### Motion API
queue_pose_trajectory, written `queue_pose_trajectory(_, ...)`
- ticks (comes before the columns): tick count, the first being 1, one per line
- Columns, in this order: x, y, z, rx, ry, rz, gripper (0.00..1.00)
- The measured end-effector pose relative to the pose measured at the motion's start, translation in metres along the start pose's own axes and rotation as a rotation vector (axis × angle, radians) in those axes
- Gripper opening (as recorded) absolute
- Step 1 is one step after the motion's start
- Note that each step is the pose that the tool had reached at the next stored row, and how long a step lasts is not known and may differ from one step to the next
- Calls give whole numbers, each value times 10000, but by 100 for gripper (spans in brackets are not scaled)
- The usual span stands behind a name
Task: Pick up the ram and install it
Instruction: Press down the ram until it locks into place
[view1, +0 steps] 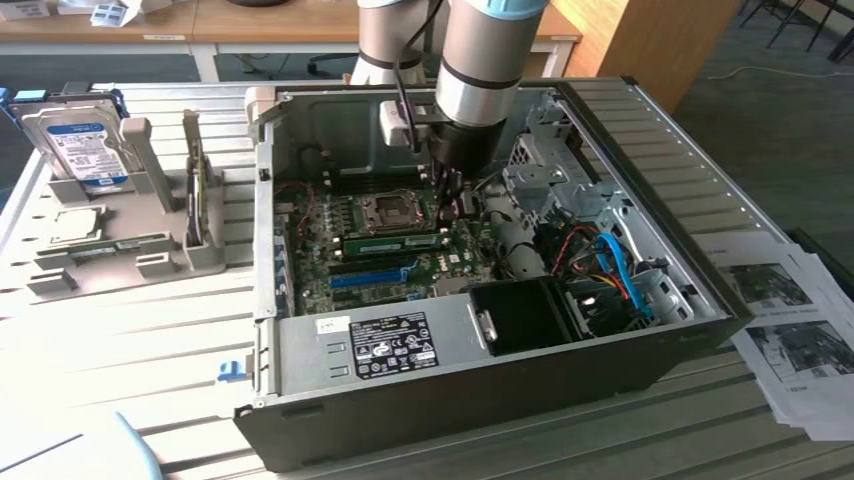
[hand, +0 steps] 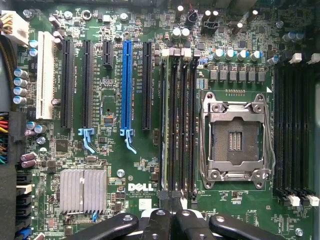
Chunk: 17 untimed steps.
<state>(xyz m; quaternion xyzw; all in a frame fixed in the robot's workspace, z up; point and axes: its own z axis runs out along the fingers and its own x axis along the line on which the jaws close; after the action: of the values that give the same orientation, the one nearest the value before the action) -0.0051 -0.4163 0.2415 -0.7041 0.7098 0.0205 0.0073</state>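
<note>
Open-topped computer case (view1: 694, 190): free overhead; drive cage (view1: 541, 150) crowds 3 o'clock, power supply (view1: 387, 340) blocks 6 o'clock.

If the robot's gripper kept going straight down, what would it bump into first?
Probably the ram stick sitting edge-up in the memory slots of the motherboard; the shut gripper points right above it, though depth is hard to judge.

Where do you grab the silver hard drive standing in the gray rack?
Probably its top part, coming from above: the hard drive stands upright in the gray rack, lower end tucked in, upper end free. Pinch across its flat faces.
</note>
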Motion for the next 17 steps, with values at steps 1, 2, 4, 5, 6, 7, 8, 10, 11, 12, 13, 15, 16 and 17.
queue_pose_trajectory(1, 0, 0, 0, 0, 1, 1, 10)
queue_pose_trajectory(2, 0, 0, -1, -1, 2, 0, 10)
queue_pose_trajectory(4, 0, 0, -1, -1, 2, 0, 10)
queue_pose_trajectory(5, 0, 0, -1, -1, 1, 0, 10)
queue_pose_trajectory(6, 0, 0, -1, -1, 1, 0, 10)
queue_pose_trajectory(7, 0, 1, -1, -1, 2, 0, 10)
queue_pose_trajectory(8, 0, 5, -1, 0, 2, 0, 10)
queue_pose_trajectory(10, 0, 23, 0, -1, 2, 0, 10)
queue_pose_trajectory(11, 0, 35, 0, -1, 3, 0, 10)
queue_pose_trajectory(12, 0, 48, 0, -1, 2, 0, 10)
queue_pose_trajectory(13, 1, 63, 1, 0, 1, 0, 10)
queue_pose_trajectory(15, 1, 97, 1, -1, 2, 0, 10)
queue_pose_trajectory(16, 1, 118, 2, -1, 2, 1, 10)
queue_pose_trajectory(17, 1, 139, 2, 0, 1, 1, 10)
